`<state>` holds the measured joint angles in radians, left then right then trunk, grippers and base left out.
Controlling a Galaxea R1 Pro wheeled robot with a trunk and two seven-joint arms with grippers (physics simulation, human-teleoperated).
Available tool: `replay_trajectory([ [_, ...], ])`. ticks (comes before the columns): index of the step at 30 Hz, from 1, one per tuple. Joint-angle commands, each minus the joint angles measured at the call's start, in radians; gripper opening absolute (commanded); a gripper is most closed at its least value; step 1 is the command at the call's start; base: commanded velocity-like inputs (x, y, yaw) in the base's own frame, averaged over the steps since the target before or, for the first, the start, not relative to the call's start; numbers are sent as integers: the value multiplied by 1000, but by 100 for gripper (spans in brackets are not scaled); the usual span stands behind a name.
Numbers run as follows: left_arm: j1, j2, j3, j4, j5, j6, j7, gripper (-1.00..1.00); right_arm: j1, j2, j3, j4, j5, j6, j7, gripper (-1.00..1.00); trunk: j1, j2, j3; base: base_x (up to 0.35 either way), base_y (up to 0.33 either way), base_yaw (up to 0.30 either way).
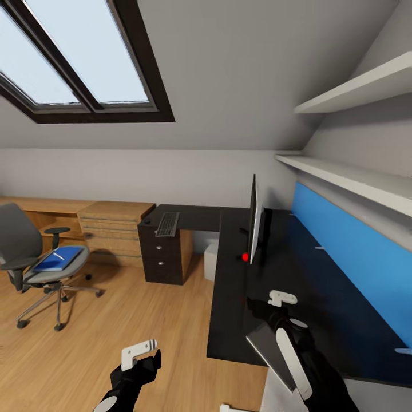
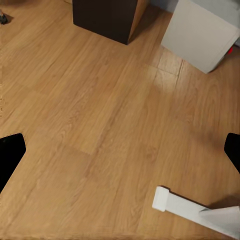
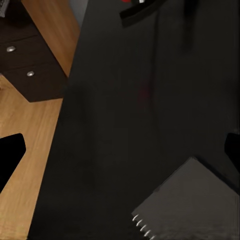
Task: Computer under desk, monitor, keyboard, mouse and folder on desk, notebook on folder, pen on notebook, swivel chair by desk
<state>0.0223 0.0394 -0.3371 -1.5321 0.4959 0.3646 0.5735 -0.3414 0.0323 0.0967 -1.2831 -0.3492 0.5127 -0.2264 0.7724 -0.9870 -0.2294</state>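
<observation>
The black desk [image 1: 240,320] runs along the blue back panel. The monitor [image 1: 254,220] stands on it, seen edge-on. The keyboard [image 1: 167,224] lies on the far wing above the drawers [image 3: 22,70]. The light-grey computer [image 1: 211,260] [image 2: 200,32] sits under the desk. At the left, the swivel chair [image 1: 20,240] carries the blue folder [image 1: 57,259] with the pen [image 1: 58,256] on it. My right gripper [image 1: 276,298] [image 3: 120,150] is open over the desk. The dark-grey notebook [image 1: 266,346] [image 3: 192,205] lies under its wrist at the desk's near edge. My left gripper [image 1: 140,352] [image 2: 120,150] hangs open over the floor.
A light-wood drawer chest [image 1: 114,229] stands against the back wall between chair and desk. Two white shelves [image 1: 355,177] jut out above the blue panel. A white desk leg [image 2: 192,210] stands near my left gripper. Open wood floor [image 1: 143,309] lies between chair and desk.
</observation>
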Motion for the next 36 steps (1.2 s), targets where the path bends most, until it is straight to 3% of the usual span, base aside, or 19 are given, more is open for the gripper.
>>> replay_trajectory([
  [1,-1,1,-2,-2,7,2,8,100,-1,0,1,-1,-10,3,-10,100,0,-1,-1,-298,0,0],
  [11,0,1,-2,-2,7,2,8,100,-1,0,1,-1,-11,-1,-10,100,0,-1,-1,-332,24,-92],
  [23,-1,2,-2,-2,7,3,8,100,-1,1,1,-2,-11,0,-10,100,0,-1,-1,-285,178,-63],
  [36,0,2,-1,-2,9,5,7,100,-1,-1,-1,-3,-10,0,-9,100,0,-1,-1,-76,66,-2],
])
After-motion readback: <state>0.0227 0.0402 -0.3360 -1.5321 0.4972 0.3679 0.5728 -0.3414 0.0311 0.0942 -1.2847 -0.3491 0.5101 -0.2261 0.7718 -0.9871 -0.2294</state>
